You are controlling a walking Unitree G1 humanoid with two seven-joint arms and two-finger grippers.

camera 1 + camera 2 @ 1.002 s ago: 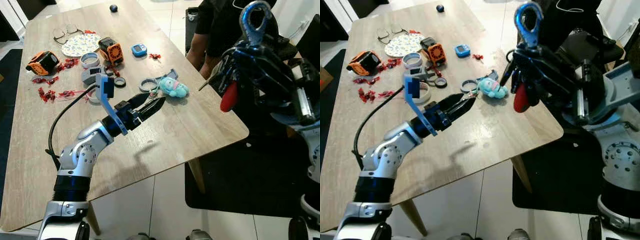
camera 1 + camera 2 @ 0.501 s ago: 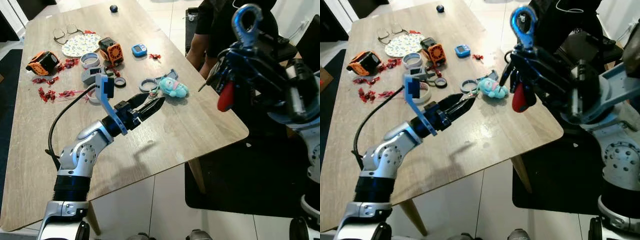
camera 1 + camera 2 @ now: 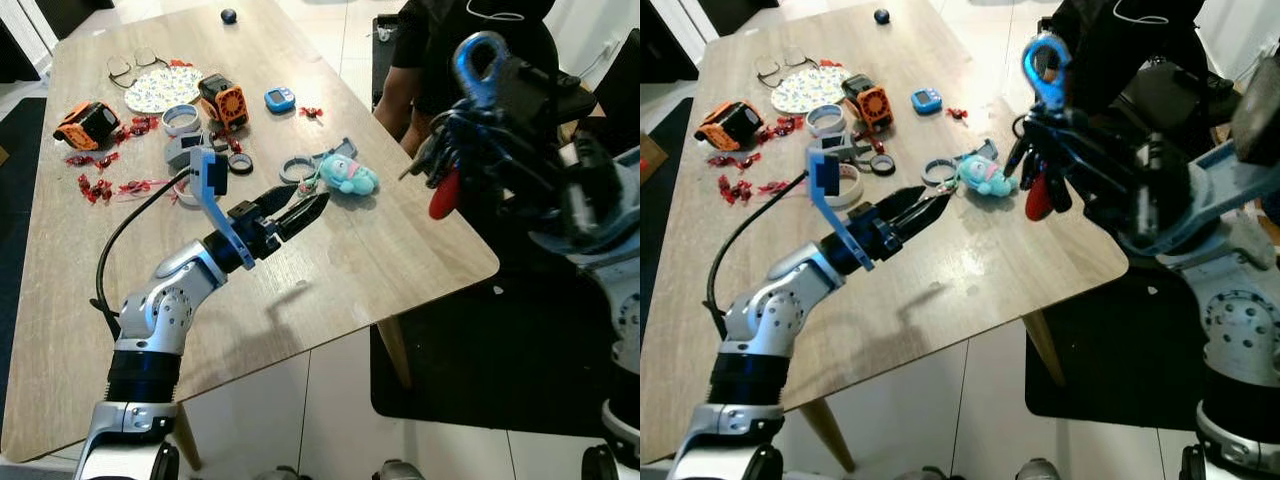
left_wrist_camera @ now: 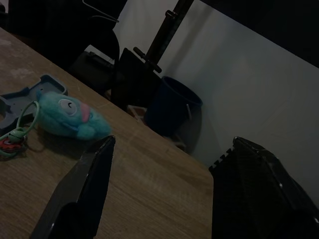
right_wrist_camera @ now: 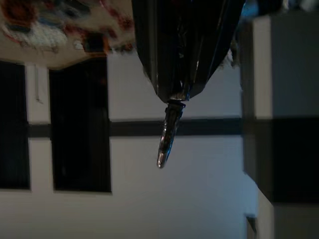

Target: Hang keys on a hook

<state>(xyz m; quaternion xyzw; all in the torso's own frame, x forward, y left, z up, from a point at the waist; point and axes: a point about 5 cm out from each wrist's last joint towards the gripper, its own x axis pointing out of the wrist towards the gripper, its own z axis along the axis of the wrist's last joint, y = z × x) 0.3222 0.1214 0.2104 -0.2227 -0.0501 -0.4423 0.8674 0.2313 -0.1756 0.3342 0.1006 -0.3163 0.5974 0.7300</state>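
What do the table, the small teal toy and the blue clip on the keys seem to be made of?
Table: probably wood or wood-look laminate; pale grain lines, slight sheen.
Toy: plush fabric; its surface looks fuzzy and soft in the left wrist view.
Clip: likely coloured metal; smooth, glossy blue loop, though plastic cannot be ruled out. It stands above the keys in the right tool.
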